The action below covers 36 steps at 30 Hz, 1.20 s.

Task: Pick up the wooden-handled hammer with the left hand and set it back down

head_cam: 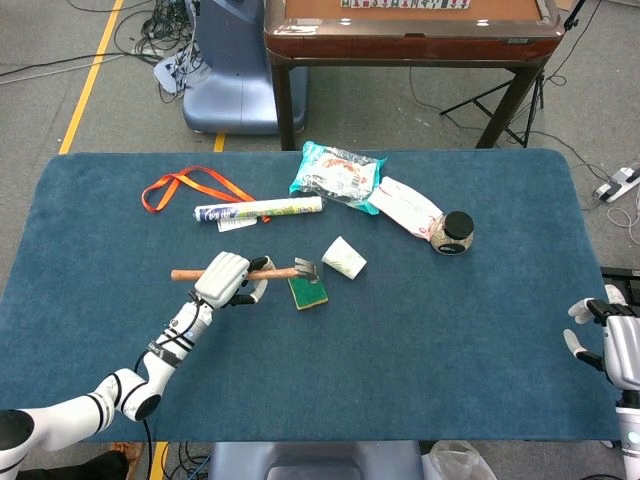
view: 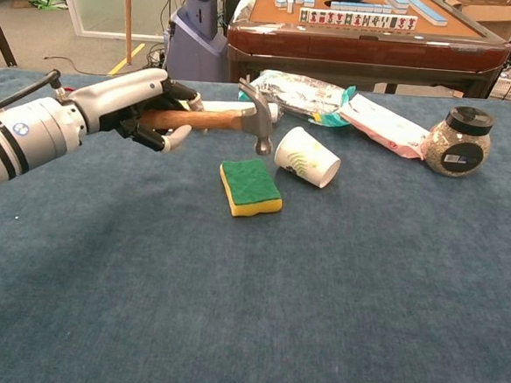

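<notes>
The wooden-handled hammer (view: 217, 119) was gripped by its handle in the closed left hand (view: 132, 104) and held clear above the desk (head_cam: 420, 340), its head over the sponge (view: 250, 187). The right hand (head_cam: 610, 343) was kept at the right edge, fingers apart, nothing held.

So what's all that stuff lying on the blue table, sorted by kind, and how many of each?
Hammer, held up by the left hand: 1
Sponge: 1
Paper cup: 1
Jar: 1
Packets: 2, teal and pink
Tube: 1
Orange lanyard: 1
Total: 8
</notes>
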Tool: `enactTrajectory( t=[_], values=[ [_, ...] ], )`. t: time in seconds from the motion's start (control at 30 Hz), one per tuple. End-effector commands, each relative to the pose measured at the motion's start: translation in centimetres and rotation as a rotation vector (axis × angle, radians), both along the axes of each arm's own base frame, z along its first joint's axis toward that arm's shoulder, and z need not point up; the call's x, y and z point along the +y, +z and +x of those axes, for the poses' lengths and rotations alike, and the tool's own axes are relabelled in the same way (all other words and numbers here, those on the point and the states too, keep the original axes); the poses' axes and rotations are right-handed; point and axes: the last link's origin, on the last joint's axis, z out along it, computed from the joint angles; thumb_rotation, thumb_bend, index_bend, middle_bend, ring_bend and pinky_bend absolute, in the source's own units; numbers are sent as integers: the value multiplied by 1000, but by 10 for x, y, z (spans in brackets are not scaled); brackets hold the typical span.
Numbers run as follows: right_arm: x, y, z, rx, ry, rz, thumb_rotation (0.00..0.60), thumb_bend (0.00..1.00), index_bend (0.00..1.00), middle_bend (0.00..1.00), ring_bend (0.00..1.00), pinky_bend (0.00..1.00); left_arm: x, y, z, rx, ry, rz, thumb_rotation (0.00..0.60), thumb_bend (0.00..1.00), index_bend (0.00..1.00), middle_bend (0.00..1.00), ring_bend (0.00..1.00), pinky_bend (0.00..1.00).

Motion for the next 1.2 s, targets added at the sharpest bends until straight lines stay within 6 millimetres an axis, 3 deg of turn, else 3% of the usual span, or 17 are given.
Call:
enactTrajectory(
  t=[0.03, 0.37, 0.53, 0.73, 0.93, 1.2],
  values=[
    [0, 0, 0, 0, -2, 0, 600, 255, 487, 517, 474, 416, -1, -8, -2, 57, -60, 30, 600, 693, 757, 826, 690, 786],
    [0, 0, -1, -2, -5, 1, 600, 256, 487, 517, 474, 416, 5, -31, -16, 119, -74, 30, 600, 693, 757, 826, 689, 787],
    [0, 1, -1, -1, -7, -3, 600, 256, 487, 517, 474, 416, 6, -32, -20, 117, -67, 28, 600, 694, 757, 826, 689, 787],
    [0, 1, -1, -3, -4, -4, 600, 255, 487, 517, 474, 416, 7, -22, -14, 76, -79, 39, 600, 693, 757, 826, 687, 787],
    [1, 2, -1, -4, -2, -8, 600, 256, 486, 517, 474, 416, 10, 2, -11, -25, -60, 75, 600, 693, 757, 826, 687, 787],
    [1, 2, 0, -6, 0, -6, 600, 256, 486, 517, 474, 416, 6, 25, -38, 4, -14, 102, 600, 693, 757, 826, 686, 787]
  ],
)
